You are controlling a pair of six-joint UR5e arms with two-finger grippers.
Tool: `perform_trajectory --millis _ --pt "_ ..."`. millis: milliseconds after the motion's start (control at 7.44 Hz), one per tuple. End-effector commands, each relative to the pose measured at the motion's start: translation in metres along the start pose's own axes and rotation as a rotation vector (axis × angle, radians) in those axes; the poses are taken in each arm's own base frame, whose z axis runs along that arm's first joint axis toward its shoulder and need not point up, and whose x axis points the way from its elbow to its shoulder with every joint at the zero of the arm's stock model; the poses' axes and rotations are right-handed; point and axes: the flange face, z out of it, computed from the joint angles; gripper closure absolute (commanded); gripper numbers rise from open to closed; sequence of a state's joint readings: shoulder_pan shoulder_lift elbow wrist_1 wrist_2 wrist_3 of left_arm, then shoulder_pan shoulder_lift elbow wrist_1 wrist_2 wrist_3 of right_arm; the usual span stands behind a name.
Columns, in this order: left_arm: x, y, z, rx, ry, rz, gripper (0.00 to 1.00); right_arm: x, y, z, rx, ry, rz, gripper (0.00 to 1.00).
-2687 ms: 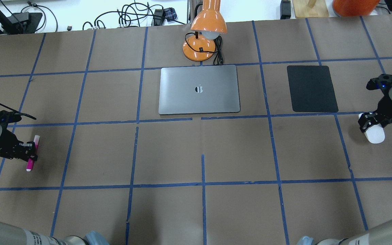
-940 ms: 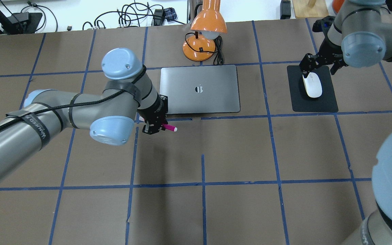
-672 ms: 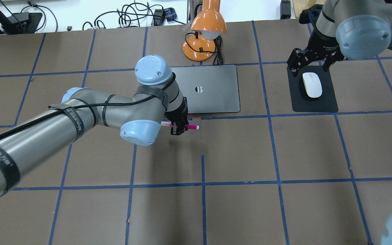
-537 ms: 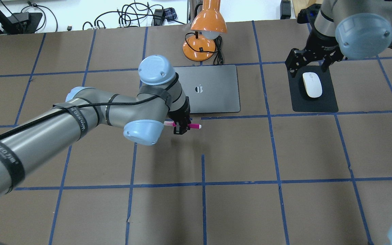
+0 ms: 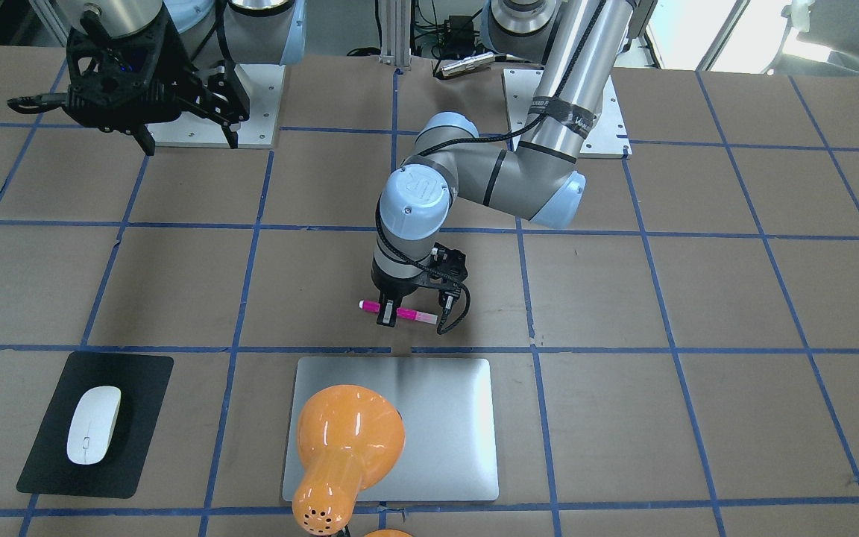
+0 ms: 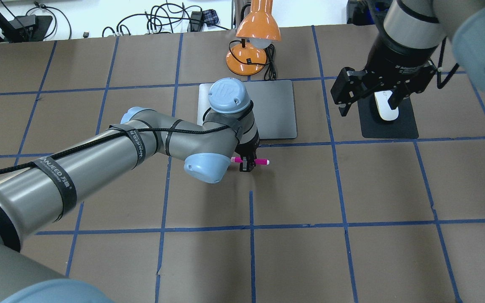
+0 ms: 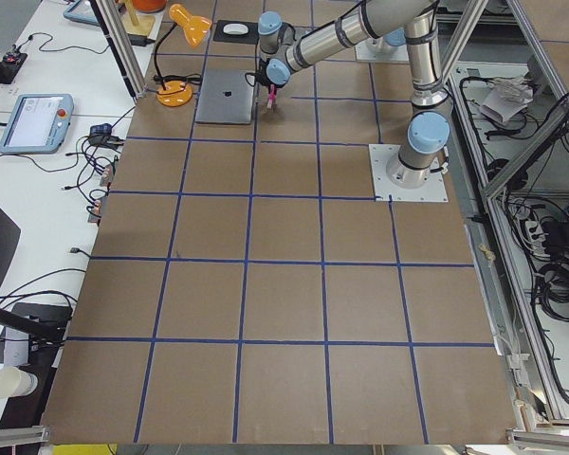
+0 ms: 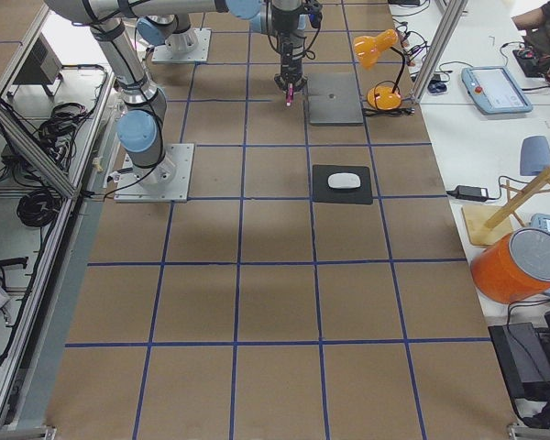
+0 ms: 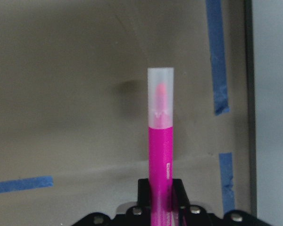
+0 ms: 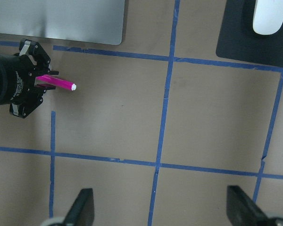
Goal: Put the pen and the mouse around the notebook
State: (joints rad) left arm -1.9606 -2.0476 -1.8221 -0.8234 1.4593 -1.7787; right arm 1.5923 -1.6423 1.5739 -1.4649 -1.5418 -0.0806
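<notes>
The left gripper is clamped on the pen, mid-frame below the notebook, perhaps lifted; the right gripper is spread wide.

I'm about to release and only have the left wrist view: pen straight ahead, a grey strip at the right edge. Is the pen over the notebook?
Observer: No. In the overhead view the pen in the left tool is beside the notebook, parallel to its robot-side edge.
Operator: And the mouse?
Observer: The mouse lies on the black mat; the right tool is open and empty.
</notes>
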Motion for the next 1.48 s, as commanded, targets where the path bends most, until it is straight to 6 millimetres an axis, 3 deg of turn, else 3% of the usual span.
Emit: perform_trajectory --millis 0,134,269,537,672,806,1075,1343 --pt "0.001 -0.007 -0.018 -0.001 0.022 0.053 0.00 0.010 -0.032 -0.016 0.047 -0.002 0.053 0.00" --pt "0.004 -0.026 -0.044 0.003 0.007 0.155 0.00 0.013 -0.055 -0.011 0.039 0.004 0.090 0.00" --pt "-0.001 -0.041 -0.083 0.001 -0.037 0.394 0.00 0.016 -0.070 -0.007 0.035 0.012 0.094 0.00" --pt "-0.005 -0.082 -0.188 -0.028 -0.090 0.886 0.00 0.010 -0.070 -0.009 0.054 0.019 0.083 0.00" --pt "-0.005 -0.116 -0.236 -0.021 -0.091 1.042 0.00 0.010 -0.071 -0.007 0.048 0.069 0.057 0.00" --pt "-0.005 -0.152 -0.284 0.083 -0.074 1.090 0.00 0.011 -0.074 -0.002 0.044 0.090 0.052 0.00" --pt "-0.014 -0.175 -0.325 0.158 -0.033 1.179 0.00 0.010 -0.073 -0.001 0.042 0.071 0.056 0.00" --pt "-0.018 -0.181 -0.330 0.160 -0.032 1.261 0.00 0.006 -0.073 -0.001 0.045 0.032 0.057 0.00"
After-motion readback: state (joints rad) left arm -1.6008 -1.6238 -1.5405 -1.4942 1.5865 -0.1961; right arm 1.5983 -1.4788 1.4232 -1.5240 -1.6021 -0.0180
